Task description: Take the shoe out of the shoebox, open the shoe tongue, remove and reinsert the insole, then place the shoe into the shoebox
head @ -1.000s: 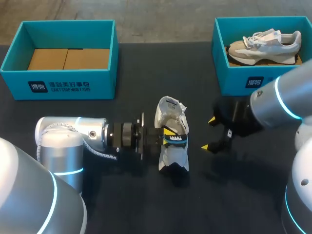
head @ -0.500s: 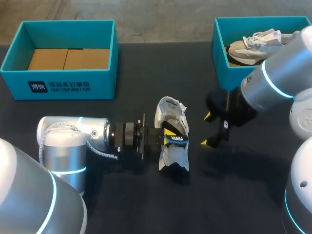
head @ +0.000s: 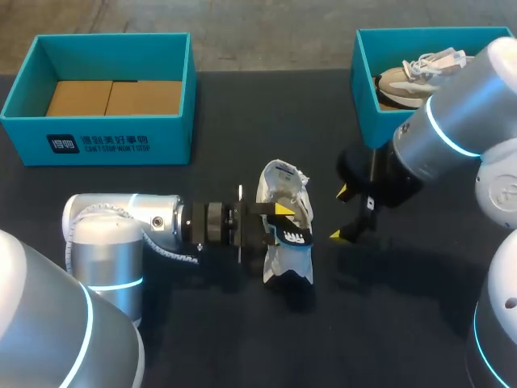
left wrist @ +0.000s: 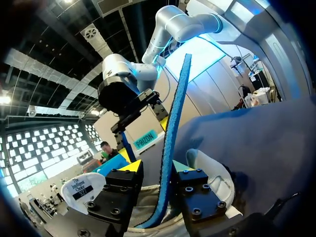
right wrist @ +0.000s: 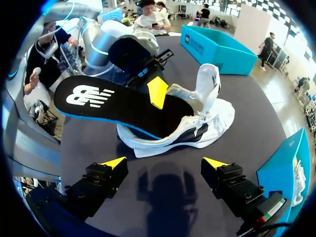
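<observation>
My left claw (head: 280,221) comes in from the left side of the frame. It is clamped on the insole (right wrist: 108,103), with one yellow tip on top and one below. The thin blue edge of the insole runs right between its fingers. I hold it at a steep slant like this so it can slide and not bend.

The shoe (head: 287,263) sits on the dark table (head: 363,331) in the middle of the frame. Its tongue stands up, so the mouth of the shoe is wide open. One end of the insole is inside the shoe, and most of it sticks up and out toward me. I think this is the insole step, but I cannot tell if the insole is going out or in.

My right claw (head: 339,215) hangs just right of the shoe with its fingers wide apart, holding nothing. I think it waits there to pin the shoe, because the shoe could slide along with the insole.

The blue box (head: 97,144) in the upper left has only brown card in it. The other box (head: 389,129), in the upper right, holds a second shoe (head: 404,81).
</observation>
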Controlling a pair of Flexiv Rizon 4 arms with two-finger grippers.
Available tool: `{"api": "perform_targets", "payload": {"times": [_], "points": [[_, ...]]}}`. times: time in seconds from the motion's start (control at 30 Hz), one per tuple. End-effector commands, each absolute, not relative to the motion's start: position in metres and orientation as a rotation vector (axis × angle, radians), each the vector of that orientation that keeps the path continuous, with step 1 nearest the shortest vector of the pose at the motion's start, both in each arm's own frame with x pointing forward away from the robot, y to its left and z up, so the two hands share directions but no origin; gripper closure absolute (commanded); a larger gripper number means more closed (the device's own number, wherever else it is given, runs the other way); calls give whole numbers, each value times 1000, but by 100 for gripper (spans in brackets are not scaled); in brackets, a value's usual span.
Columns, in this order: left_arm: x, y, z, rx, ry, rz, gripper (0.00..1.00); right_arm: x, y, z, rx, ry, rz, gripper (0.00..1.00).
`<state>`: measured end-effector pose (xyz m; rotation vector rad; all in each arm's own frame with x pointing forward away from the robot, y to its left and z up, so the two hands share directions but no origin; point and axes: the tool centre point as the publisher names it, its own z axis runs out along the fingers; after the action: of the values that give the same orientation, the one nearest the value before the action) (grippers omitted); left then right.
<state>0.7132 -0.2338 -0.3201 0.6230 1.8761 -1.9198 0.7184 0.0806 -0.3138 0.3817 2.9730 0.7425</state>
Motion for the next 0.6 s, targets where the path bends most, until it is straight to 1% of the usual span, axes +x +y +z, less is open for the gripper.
{"api": "perform_targets", "payload": {"times": [0.03, 0.07, 0.1, 0.6], "points": [[708, -233, -317, 626, 1884, -1920, 78, 715, 78, -317, 387, 2966, 749, 0], [707, -233, -317, 629, 1885, -1921, 87, 715, 78, -318, 388, 2966, 749, 0], [707, -232, -318, 632, 1889, -1928, 100, 715, 77, -318, 390, 2967, 750, 0], [726, -236, -343, 637, 1894, -1938, 100, 715, 70, -323, 408, 2969, 738, 0]]}}
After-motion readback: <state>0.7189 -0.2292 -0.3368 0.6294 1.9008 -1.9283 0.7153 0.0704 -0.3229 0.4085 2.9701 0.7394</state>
